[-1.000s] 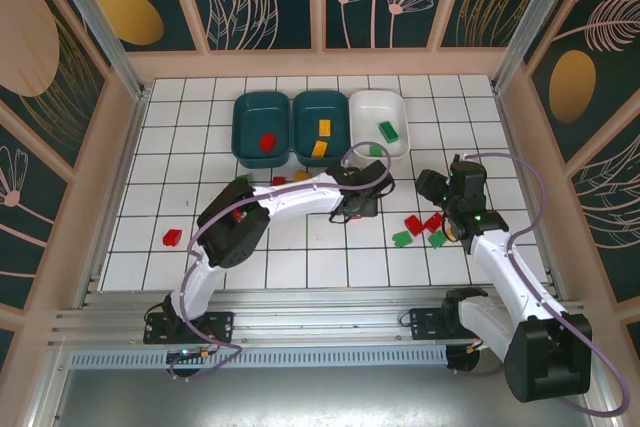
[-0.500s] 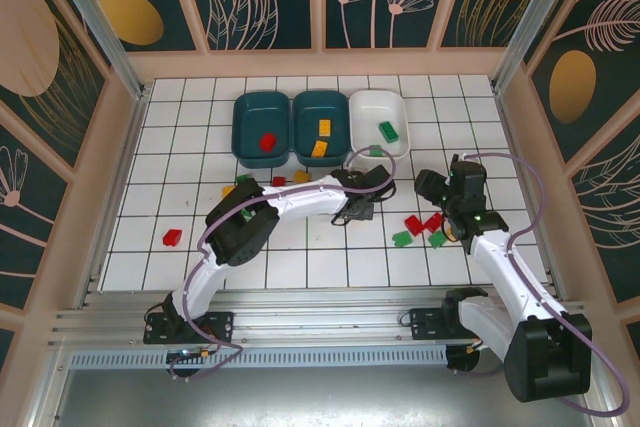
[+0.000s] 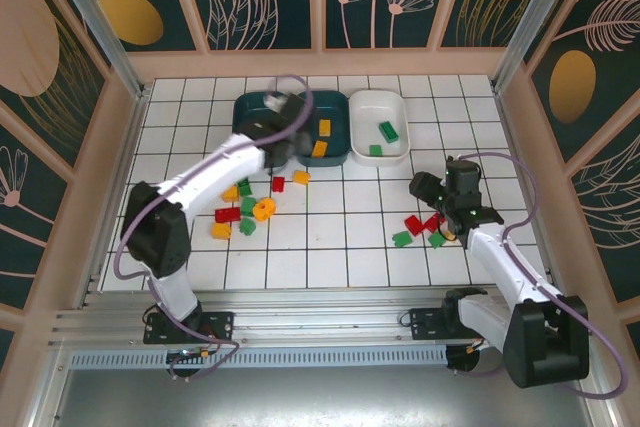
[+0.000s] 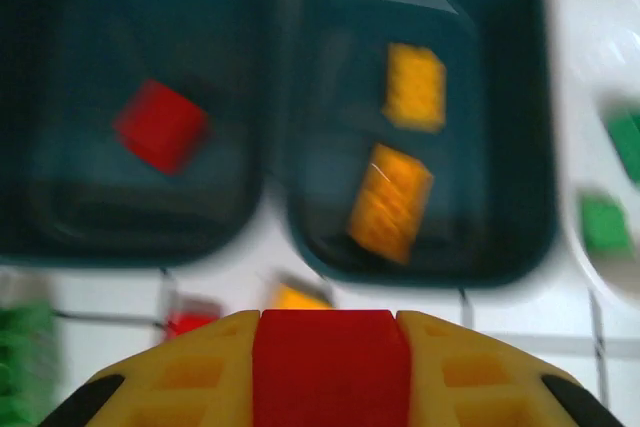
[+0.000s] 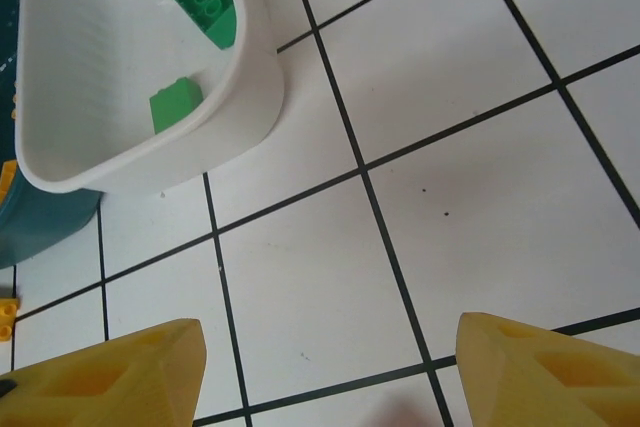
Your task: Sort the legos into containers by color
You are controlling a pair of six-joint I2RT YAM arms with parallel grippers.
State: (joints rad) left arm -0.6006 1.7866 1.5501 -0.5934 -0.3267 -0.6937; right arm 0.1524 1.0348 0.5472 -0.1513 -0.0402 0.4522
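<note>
Hovering over the far row of containers, the left pincer [image 4: 330,332] clamps a red lego [image 4: 330,375] squarely between its yellow fingers [image 4: 185,379], close to the seam between the left teal tray [image 4: 60,207] and the middle teal tray [image 4: 495,177]. One red brick [image 4: 160,127] lies in the left tray, two orange bricks [image 4: 390,202] sit in the middle one, and green pieces [image 3: 388,130] rest in the white tray [image 3: 368,107], so the held piece looks bound for the left. These bricks appear small, hard, light and slick. They won't give under pressure, but they could twist out of a skewed grip or bounce if let go from high up. The sure hold is across two flat opposite sides rather than over the studs, and the release looks best made low inside the tray walls. On the tiled bench [image 3: 320,247], a left cluster [image 3: 245,209] of red, green and orange pieces lies packed tight beside the left forearm, where neighbours could get nudged during a pick. A right cluster [image 3: 420,230] of red and green bricks waits just beside the right pincer [image 5: 325,372], whose jaws stand apart with nothing between them over bare tile near the white tray. The tray rims and the purple cable [image 3: 520,197] looping off the right arm are the main things to steer around, and the two arms are well apart.
</note>
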